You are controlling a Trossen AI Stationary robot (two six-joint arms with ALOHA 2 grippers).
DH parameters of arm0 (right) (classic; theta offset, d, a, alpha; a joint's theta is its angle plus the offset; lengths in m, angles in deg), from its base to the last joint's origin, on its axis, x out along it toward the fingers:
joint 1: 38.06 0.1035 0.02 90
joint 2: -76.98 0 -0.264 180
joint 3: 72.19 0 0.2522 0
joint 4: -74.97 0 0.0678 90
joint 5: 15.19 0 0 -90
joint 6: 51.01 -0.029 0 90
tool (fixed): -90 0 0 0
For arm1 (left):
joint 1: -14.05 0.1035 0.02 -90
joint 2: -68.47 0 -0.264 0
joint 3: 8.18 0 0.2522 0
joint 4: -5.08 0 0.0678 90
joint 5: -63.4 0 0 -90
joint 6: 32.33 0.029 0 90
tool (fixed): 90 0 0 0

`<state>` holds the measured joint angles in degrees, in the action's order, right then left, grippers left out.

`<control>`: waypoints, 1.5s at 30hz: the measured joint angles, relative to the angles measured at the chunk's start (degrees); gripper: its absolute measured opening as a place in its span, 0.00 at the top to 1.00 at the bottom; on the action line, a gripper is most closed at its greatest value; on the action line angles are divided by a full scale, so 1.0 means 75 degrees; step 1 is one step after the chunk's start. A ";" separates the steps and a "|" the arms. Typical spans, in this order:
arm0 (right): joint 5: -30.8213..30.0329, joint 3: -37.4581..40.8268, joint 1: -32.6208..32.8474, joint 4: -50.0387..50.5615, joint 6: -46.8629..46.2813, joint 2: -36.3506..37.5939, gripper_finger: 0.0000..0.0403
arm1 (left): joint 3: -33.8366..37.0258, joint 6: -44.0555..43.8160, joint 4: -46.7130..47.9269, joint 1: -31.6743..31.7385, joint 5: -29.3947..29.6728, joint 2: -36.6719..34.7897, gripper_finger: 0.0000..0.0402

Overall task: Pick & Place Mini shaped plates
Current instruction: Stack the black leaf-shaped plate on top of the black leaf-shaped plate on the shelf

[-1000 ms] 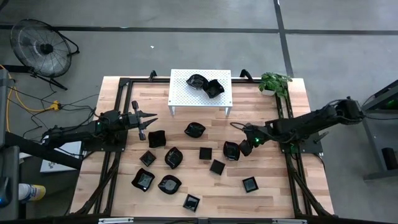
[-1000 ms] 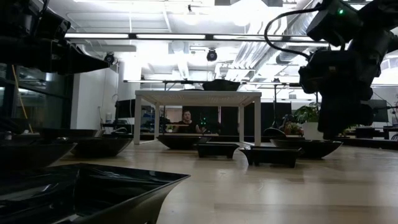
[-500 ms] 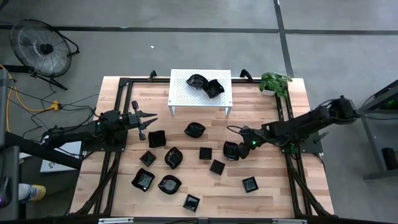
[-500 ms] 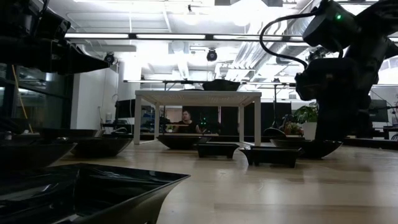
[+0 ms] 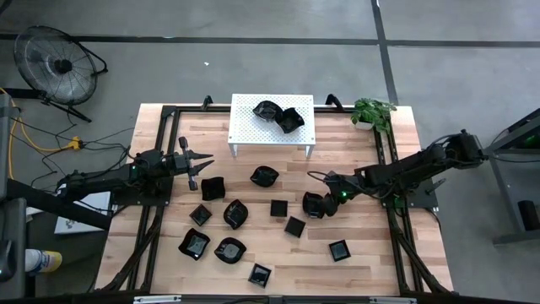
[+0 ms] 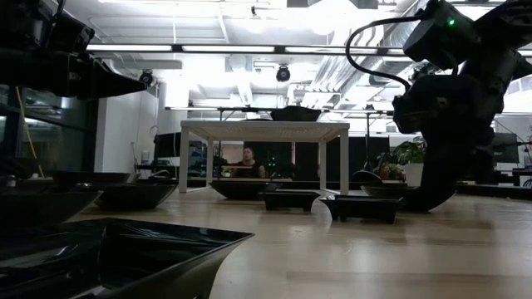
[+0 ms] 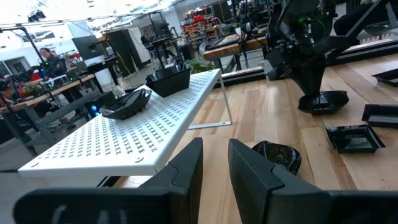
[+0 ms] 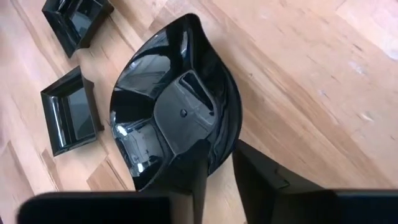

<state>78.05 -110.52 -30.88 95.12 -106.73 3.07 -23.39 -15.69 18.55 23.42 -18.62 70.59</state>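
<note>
Since a second ago your right gripper (image 5: pixel 318 205) has barely moved; it was already at the rounded plate then. The left arm and every other dish lie as they did.

In the right wrist view you see one finger (image 8: pixel 183 121) inside the rounded plate (image 8: pixel 177 106) and the other outside under its rim, the gap between them narrow with the wall not yet pinched between. The dish sits flat on the wood, hollow side up, right of the table's centre. It is teardrop-shaped, and its long axis ends in a pointed lip on the side away from the wrist. Two square plates (image 8: pixel 67 118) lie just beside it, apart from it.

Your left gripper (image 5: pixel 201 161) hovers near the left edge, fingers (image 7: pixel 186 177) a little apart, holding nothing. Two more plates (image 5: pixel 278 115) rest on the white stand (image 5: pixel 245 127) by the far edge; the others are scattered over the middle and near side.
</note>
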 joint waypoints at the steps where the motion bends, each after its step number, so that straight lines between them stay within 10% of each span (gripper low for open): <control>1: 0.0015 0.0000 0.0000 0.0000 0.0029 0.0000 0.86 | 0.0002 0.0000 -0.0001 -0.0003 0.0000 -0.0001 0.82; 30: 0.0538 -0.0096 -0.0085 -0.0631 0.0943 0.0017 1.00 | -0.0001 0.0000 0.0002 -0.0001 0.0000 -0.0001 0.82; 45: 0.0833 -0.3465 -0.1080 0.2349 0.3635 0.0017 1.00 | 0.0001 0.0000 -0.0001 -0.0002 0.0000 0.0001 0.82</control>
<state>84.30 -136.51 -38.98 112.74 -79.46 3.20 -23.38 -15.69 18.54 23.40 -18.62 70.60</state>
